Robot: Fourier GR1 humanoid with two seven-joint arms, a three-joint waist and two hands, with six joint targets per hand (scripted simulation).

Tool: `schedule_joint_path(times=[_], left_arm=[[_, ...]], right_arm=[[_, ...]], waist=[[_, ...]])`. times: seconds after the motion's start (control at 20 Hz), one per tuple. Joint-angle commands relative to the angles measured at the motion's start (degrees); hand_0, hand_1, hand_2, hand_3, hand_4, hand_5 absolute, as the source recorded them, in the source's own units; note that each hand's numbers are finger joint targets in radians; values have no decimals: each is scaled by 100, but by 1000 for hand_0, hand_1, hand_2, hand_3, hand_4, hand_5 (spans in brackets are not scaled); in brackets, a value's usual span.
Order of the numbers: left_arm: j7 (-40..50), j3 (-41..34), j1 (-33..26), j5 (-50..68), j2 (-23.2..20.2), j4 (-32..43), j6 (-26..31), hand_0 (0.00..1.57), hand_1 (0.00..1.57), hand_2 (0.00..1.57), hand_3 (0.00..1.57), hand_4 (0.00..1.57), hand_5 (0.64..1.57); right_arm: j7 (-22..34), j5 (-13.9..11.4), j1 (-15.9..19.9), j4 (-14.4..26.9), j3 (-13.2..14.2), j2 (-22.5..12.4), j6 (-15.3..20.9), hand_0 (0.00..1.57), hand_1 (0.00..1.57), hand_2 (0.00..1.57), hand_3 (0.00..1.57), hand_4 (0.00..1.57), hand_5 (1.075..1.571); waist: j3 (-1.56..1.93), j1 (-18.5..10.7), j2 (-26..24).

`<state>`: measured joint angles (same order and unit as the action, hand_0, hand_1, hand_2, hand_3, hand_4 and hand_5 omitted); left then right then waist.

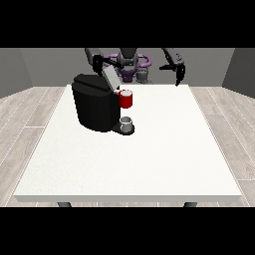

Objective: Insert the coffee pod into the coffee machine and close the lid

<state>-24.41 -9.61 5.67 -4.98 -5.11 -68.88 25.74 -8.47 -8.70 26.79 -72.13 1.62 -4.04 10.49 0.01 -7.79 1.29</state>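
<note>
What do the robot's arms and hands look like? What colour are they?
The hand at the view's right is black, with thin dark fingers. Its arm is dark grey to black and slim. The arm at the view's left is dark grey too. Its hand cannot be made out behind the black coffee machine. No cables, markings or sleeves can be made out.

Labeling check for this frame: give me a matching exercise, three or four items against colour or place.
Things:
1. coffee machine
2. pod holder
3. cup
4. robot hand at the view's right

Descriptions:
A. grey, on the machine's base
B. red, at the machine's front
C. black, on the table's left half
D. raised above the table's far edge

Pairs: 1-C, 2-B, 3-A, 4-D
</note>
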Motion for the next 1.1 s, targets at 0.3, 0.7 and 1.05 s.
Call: schedule_joint_path(times=[0.3, 0.7, 1.05], left_arm=[[-48, -145, 32, 271, -183, 15, -67, 0, 0, 0, 0, 353, 1571], [-91, 27, 118, 290, -136, -152, -31, 0, 0, 0, 0, 353, 1571], [286, -158, 521, 487, -278, 87, -31, 0, 0, 0, 0, 354, 1571]], right_arm=[[-483, 70, 562, 884, 220, 39, 22, 0, 0, 0, 0, 440, 1571], [-531, 153, 1123, 1282, 486, -127, 62, 0, 0, 0, 0, 317, 1571], [-488, -146, 1120, 1261, 70, 234, 241, 0, 0, 0, 0, 396, 1571]], waist=[[-1, 76, 277], [-1, -169, 527], [-2, -122, 561]])
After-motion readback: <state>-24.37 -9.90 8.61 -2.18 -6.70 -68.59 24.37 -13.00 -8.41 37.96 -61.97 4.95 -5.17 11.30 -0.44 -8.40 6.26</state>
